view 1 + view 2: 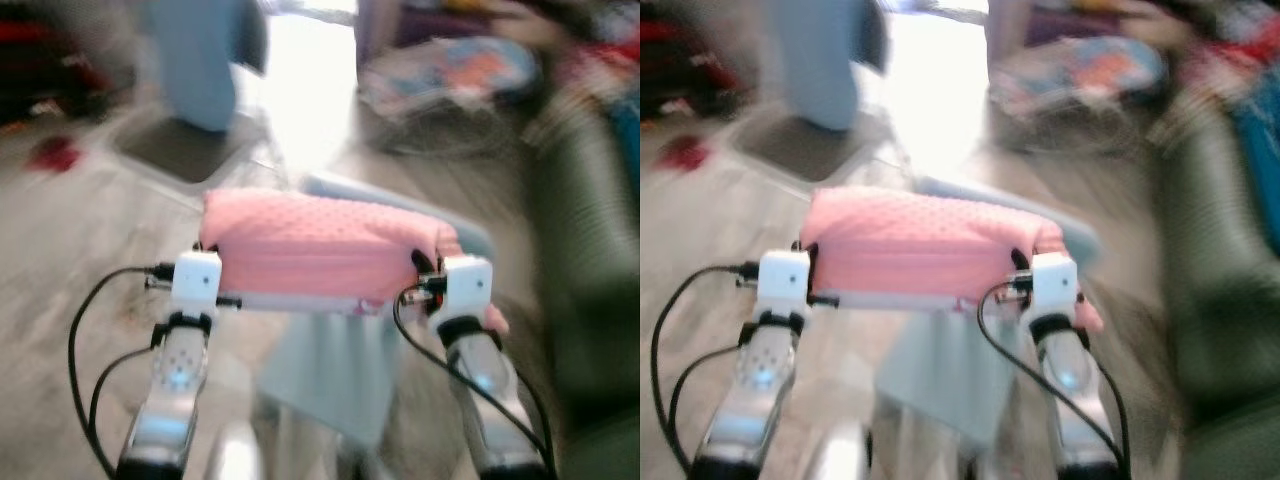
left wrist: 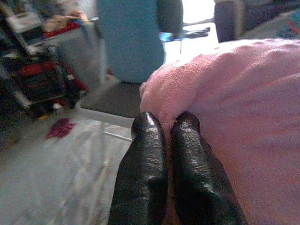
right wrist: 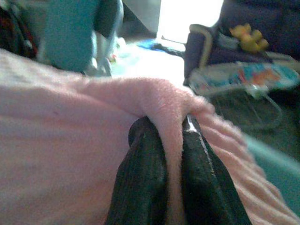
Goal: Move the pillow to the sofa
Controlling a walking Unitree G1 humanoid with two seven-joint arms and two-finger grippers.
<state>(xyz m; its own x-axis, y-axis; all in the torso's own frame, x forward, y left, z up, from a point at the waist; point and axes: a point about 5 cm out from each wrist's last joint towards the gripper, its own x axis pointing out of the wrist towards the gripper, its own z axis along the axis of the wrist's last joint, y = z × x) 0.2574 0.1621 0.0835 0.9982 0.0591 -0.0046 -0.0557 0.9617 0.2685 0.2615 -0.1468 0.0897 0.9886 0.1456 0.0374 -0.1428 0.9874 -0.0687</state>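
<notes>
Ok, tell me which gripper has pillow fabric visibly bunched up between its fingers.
The right gripper: a ridge of the pink pillow stands between its fingers. The left gripper pinches the pillow's edge, fingers nearly together.

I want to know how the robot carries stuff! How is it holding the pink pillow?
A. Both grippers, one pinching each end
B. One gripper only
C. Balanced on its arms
A: the left gripper and the right gripper each pinch a fold of the pink pillow.

text: none legible | labels: none | views blurred
</notes>
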